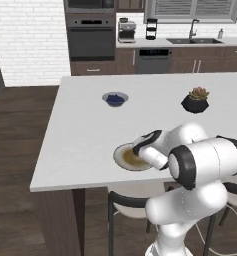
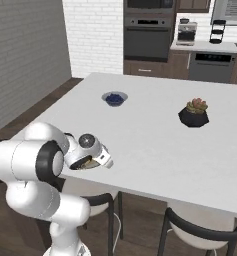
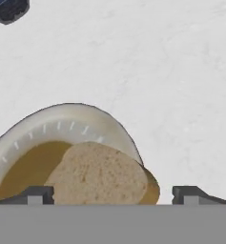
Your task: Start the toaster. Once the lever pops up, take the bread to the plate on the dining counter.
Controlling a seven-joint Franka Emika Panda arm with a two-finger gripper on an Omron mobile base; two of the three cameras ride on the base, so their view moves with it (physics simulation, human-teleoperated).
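The gripper [image 3: 112, 194] hangs low over the plate [image 3: 62, 125], which sits near the front edge of the big white dining counter [image 1: 90, 130]. Its two dark tips stand wide apart, so the claw is open and holds nothing. The bread [image 3: 99, 174] lies on the plate's olive-brown middle, between the two tips, with one side reaching the plate's rim. In the left base view the white arm covers part of the plate [image 1: 126, 156]. Farther back on the counter sit a small blue bowl [image 1: 115, 98] and a little plant in a black pot [image 1: 195, 101], well apart. No writing can be read anywhere.
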